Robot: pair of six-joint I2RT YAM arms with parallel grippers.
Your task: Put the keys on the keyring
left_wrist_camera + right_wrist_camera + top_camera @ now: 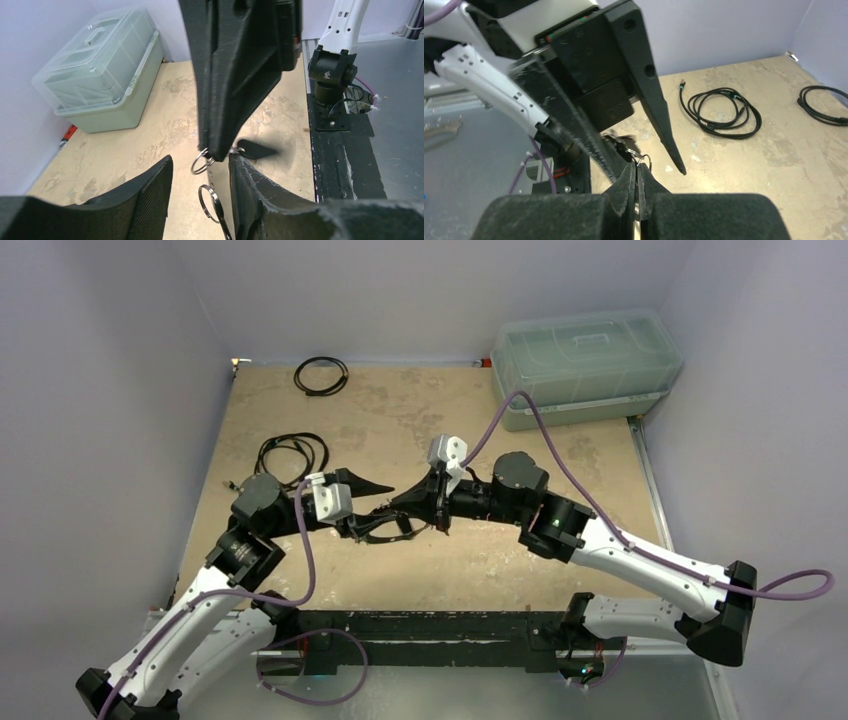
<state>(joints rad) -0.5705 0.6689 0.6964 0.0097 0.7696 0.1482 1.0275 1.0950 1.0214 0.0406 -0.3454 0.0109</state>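
My right gripper [388, 511] [638, 167] is shut on a thin flat metal piece seen edge-on, which may be a key or the keyring. A small silver split ring [644, 161] [200, 162] hangs at its tips. My left gripper [396, 512] [201, 159] is open, and its fingers [659, 110] stand on either side of the right gripper's tip [216, 150] above the table. A second small ring [210, 200] with a black strip below it lies against the inner face of the left gripper's right finger [265, 200]. No coloured key heads show.
A clear lidded plastic box [585, 365] [100, 85] stands at the back right. A black cable loop [320, 375] [824, 102] and a coiled black cord [293, 455] [719, 112] lie at the back left. The black base rail [420, 625] runs along the near edge.
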